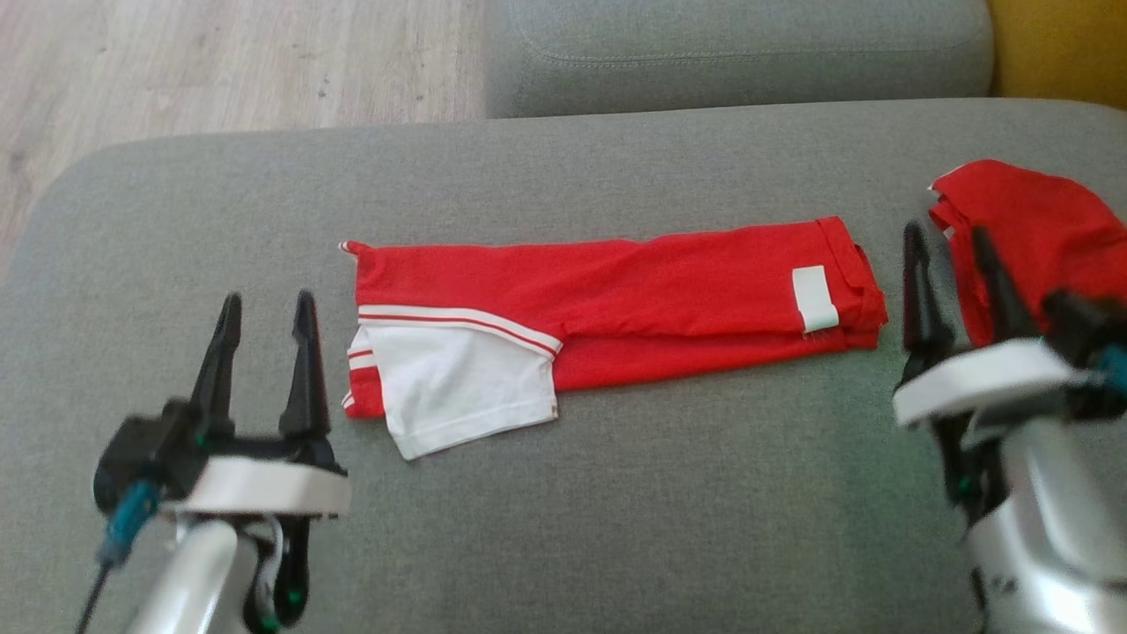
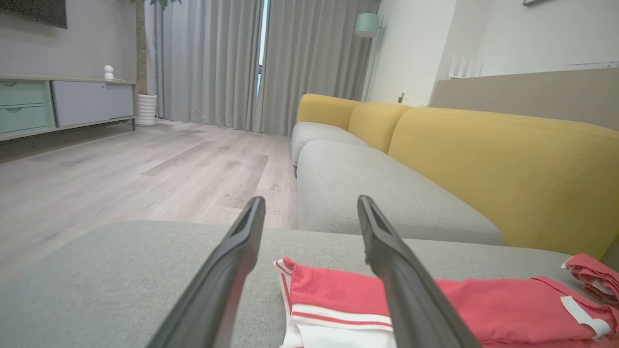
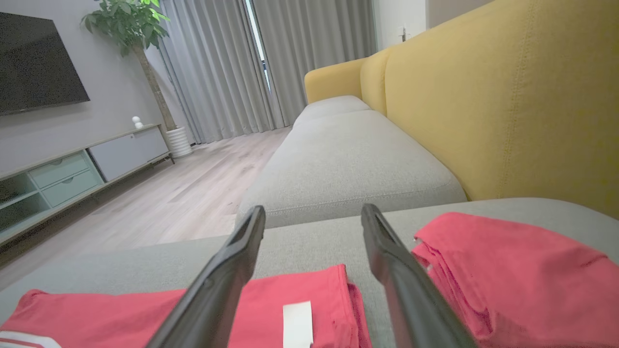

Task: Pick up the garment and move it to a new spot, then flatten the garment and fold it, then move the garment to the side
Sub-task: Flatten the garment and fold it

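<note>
Head view: folded red garment [image 1: 616, 299] flat on grey sofa seat [image 1: 616, 528], lying between left tool [image 1: 268, 299] and right tool [image 1: 945, 232], both spread wide and empty, just off its ends; left wrist view: striped end low, between fingers and rightward; right wrist view: labelled end low, between fingers.

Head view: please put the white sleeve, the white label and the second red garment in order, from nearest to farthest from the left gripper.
1. white sleeve, at the left end of the folded red garment, just beside the left gripper.
2. white label, near that garment's right end.
3. second red garment, farthest, at the far right.
</note>
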